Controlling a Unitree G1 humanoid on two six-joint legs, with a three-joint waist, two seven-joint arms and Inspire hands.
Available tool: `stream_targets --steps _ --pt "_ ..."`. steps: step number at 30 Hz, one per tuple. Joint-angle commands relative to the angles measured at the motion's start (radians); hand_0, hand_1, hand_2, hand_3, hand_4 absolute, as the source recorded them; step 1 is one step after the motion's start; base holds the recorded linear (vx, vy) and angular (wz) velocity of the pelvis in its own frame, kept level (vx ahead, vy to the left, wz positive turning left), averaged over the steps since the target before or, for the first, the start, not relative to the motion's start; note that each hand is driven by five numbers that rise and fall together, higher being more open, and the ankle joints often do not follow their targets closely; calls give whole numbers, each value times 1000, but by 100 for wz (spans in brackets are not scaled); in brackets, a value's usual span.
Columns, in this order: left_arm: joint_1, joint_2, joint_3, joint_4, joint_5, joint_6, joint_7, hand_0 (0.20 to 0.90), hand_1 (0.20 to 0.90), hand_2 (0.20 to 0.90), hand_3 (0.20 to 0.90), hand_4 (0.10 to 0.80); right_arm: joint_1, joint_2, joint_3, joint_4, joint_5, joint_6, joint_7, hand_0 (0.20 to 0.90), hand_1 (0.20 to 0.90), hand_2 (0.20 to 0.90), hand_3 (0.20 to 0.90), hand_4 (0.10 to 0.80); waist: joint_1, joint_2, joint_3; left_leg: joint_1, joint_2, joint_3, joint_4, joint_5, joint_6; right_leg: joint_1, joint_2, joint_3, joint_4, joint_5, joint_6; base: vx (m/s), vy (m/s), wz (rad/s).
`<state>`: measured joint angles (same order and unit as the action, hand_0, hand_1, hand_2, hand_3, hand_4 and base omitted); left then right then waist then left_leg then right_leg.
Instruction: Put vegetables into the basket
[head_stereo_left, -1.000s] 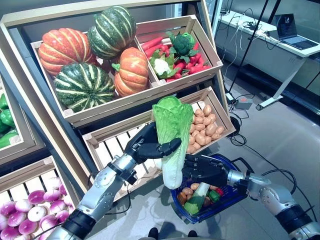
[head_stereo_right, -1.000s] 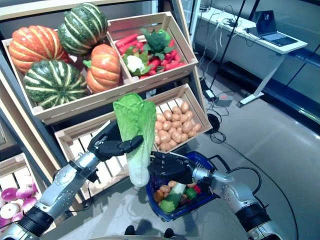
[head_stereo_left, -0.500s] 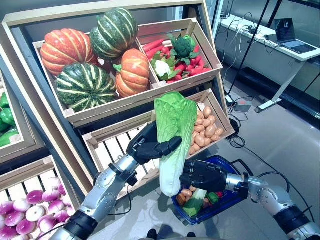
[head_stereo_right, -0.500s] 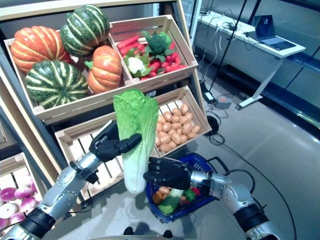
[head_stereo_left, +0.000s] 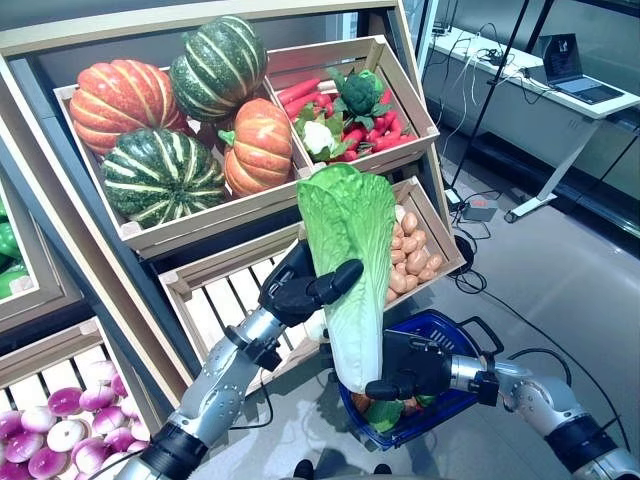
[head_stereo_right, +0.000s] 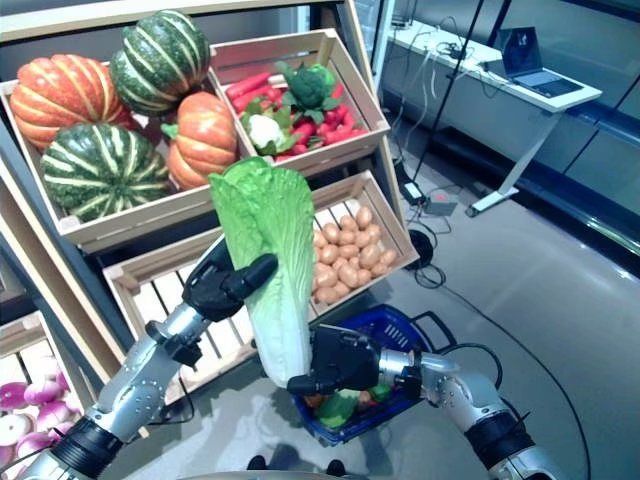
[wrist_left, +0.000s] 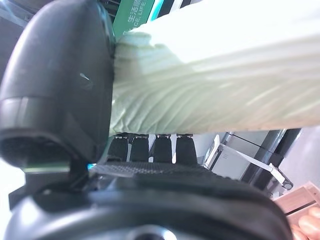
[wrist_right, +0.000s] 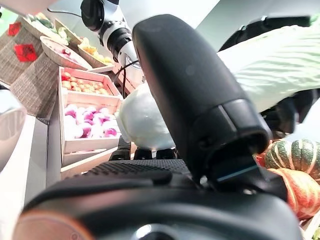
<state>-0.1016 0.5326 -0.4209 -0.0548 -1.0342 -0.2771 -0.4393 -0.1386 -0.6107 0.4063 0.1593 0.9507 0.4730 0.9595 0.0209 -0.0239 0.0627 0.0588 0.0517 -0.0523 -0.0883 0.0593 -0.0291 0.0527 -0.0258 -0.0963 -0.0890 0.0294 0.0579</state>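
Observation:
My left hand (head_stereo_left: 300, 290) is shut on a large napa cabbage (head_stereo_left: 352, 240) and holds it upright, leafy end up, in front of the wooden stand. Its white base hangs just over the near left rim of the blue basket (head_stereo_left: 440, 320) on the floor. The left wrist view shows the thumb (wrist_left: 60, 85) pressed on the cabbage's pale ribs (wrist_left: 225, 85). My right hand (head_stereo_left: 415, 365) is open over the basket, its fingers reaching to the cabbage's base (wrist_right: 145, 125). A green vegetable (head_stereo_left: 385, 412) and small brown potatoes lie in the basket.
The wooden stand (head_stereo_left: 150, 235) with sloping crates rises to the left and behind. A white desk (head_stereo_left: 560, 95) with a laptop stands at the far right. Cables and a power block (head_stereo_left: 485, 210) lie on the grey floor beyond the basket.
My left hand has raised the cabbage a little. My right hand has moved in under the cabbage's white base.

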Motion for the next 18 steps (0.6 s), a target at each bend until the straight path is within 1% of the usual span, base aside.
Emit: stream_targets --steps 1,6,9,15,16,17,18 --pt "-123 -65 25 -83 14 -105 -13 300 300 300 300 400 -18 97 57 -132 153 -23 35 900 900 900 900 800 5 -38 -58 -16 -9 15 1 -27 5 9 -24 -11 2 14 10 0 0 0" --pt "-129 -54 -4 -84 91 -88 -4 300 300 300 300 400 -25 108 66 -161 176 -18 -16 900 900 900 900 800 3 -34 -55 -18 -7 16 1 -27 6 7 -26 -10 2 13 12 0 0 0" --pt "-133 -39 -20 -79 142 -83 -1 300 300 300 300 400 -26 112 68 -160 183 -33 -21 900 900 900 900 800 2 -33 -55 -18 -6 18 1 -26 6 5 -26 -8 2 14 13 0 0 0" --pt "-136 -24 -50 -72 180 -63 -21 300 300 300 300 400 -29 113 73 -156 183 -60 -34 900 900 900 900 800 0 -30 -55 -15 -5 21 1 -27 7 7 -27 -5 2 14 14 0 0 0" --pt "-136 -23 -50 -72 180 -64 -21 300 300 300 300 400 -29 113 73 -156 183 -60 -34 865 865 865 865 776 0 -30 -55 -15 -5 21 1 -27 7 7 -27 -5 2 14 14 0 0 0" --pt "-138 -21 -58 -68 182 -61 -24 300 300 300 300 400 -29 112 74 -154 193 -72 -44 335 335 335 335 424 -2 -30 -55 -13 -4 24 1 -28 7 7 -27 -5 2 13 14 0 0 0" --pt "-139 -22 -61 -68 186 -56 -25 300 300 300 300 400 -28 114 73 -153 198 -77 -51 300 300 300 300 400 -2 -29 -56 -13 -4 24 1 -29 8 7 -28 -5 2 13 15 0 0 0"
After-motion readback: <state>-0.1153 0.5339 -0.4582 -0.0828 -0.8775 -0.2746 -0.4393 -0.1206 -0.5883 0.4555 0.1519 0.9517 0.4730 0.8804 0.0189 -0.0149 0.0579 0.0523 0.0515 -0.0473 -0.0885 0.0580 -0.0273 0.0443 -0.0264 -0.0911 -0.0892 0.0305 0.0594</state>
